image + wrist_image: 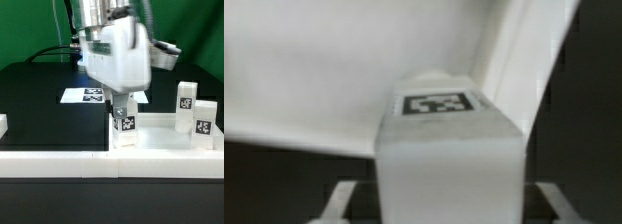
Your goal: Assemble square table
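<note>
The long white border wall runs along the front of the black counter, a green backdrop behind. Further back lies the marker board. The tool is closed around a short white tagged leg, upright over the white plastic square tray-like top. Two more tagged legs stand on the exterior view's right.

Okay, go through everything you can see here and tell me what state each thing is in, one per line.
Gripper: lowered, shut on a leg.
Held leg: upright, tags on its sides, at the tabletop's corner.
Square tabletop: lying flat on the table, rim up.
Two other legs: standing upright at the exterior view's right, untouched.
Marker board: flat on the table behind the arm.
</note>
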### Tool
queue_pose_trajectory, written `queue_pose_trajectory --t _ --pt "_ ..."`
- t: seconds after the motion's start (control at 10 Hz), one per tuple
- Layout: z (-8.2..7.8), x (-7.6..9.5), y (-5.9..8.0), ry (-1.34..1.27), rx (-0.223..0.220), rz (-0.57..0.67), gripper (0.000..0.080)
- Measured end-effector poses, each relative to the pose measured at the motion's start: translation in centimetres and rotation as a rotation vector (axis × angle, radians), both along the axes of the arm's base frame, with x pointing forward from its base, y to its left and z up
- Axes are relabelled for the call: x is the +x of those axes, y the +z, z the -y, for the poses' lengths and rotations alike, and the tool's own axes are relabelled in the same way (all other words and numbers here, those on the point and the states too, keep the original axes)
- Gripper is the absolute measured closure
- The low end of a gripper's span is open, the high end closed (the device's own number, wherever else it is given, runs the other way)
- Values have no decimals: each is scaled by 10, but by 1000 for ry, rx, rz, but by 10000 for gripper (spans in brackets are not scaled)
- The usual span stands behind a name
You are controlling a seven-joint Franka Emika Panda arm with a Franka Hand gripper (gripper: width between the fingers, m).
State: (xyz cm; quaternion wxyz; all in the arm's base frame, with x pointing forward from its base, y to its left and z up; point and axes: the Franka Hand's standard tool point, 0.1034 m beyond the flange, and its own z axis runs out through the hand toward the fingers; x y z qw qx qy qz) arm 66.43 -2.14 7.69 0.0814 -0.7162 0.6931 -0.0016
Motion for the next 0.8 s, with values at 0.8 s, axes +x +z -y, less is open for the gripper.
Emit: queue_pose_trajectory --t 0.8 --pt "-7 1 -2 -229 8 -62 296"
